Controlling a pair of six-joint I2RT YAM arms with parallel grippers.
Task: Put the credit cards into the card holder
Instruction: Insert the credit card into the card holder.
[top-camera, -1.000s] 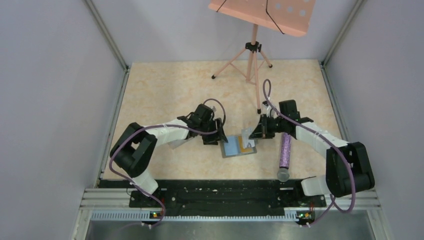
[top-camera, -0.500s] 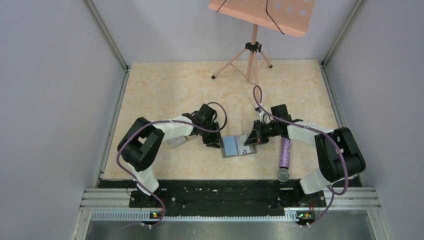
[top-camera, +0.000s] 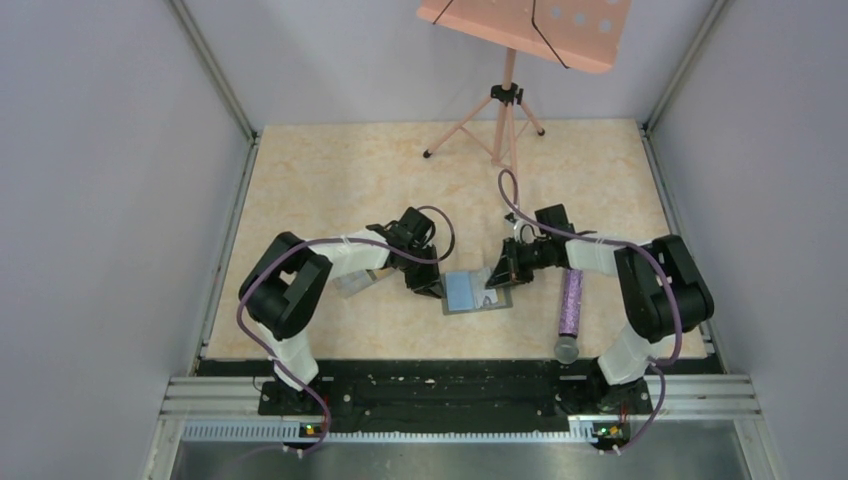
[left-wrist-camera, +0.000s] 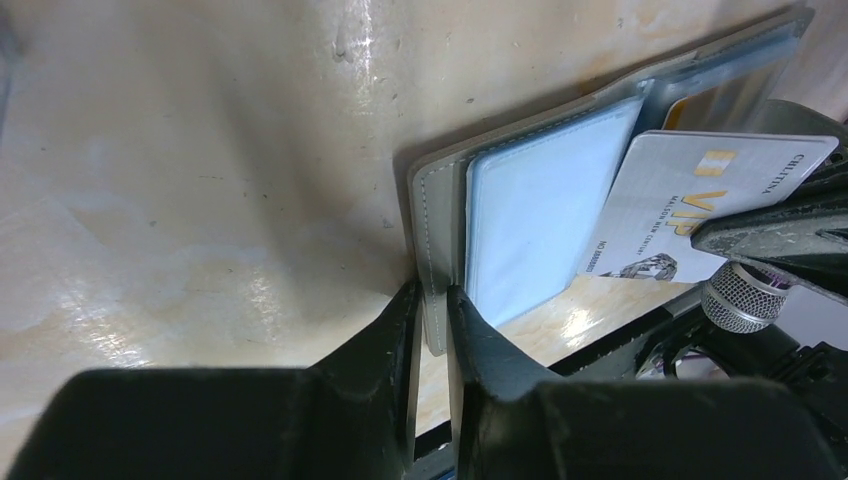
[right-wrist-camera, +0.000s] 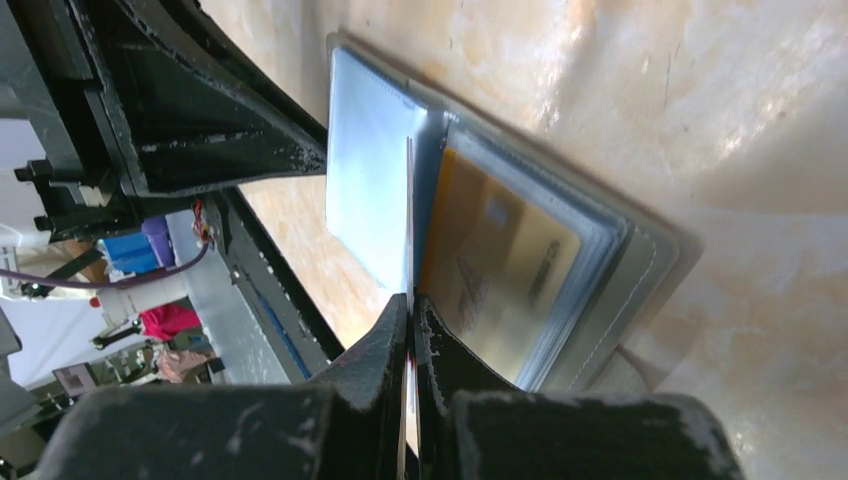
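The card holder (top-camera: 470, 294) lies open on the table's middle, grey cover with pale blue pockets (left-wrist-camera: 530, 220). An orange credit card (right-wrist-camera: 500, 260) sits in its right-hand pocket. My left gripper (left-wrist-camera: 432, 296) is closing on the holder's left cover edge (left-wrist-camera: 430, 220), one finger on each side of it. My right gripper (right-wrist-camera: 411, 300) is shut on a whitish credit card (left-wrist-camera: 690, 195) marked VIP. That card shows edge-on (right-wrist-camera: 409, 200) in the right wrist view and slants over the holder's fold. In the top view the two grippers (top-camera: 428, 283) (top-camera: 500, 276) flank the holder.
A purple microphone (top-camera: 570, 303) with a silver mesh head (left-wrist-camera: 745, 300) lies right of the holder. A clear plastic box (top-camera: 355, 283) sits under the left arm. A pink music stand's tripod (top-camera: 505, 115) is at the back.
The left jaws have nearly closed onto the holder's left edge. The right arm has moved down, bringing the whitish card lower over the open holder.
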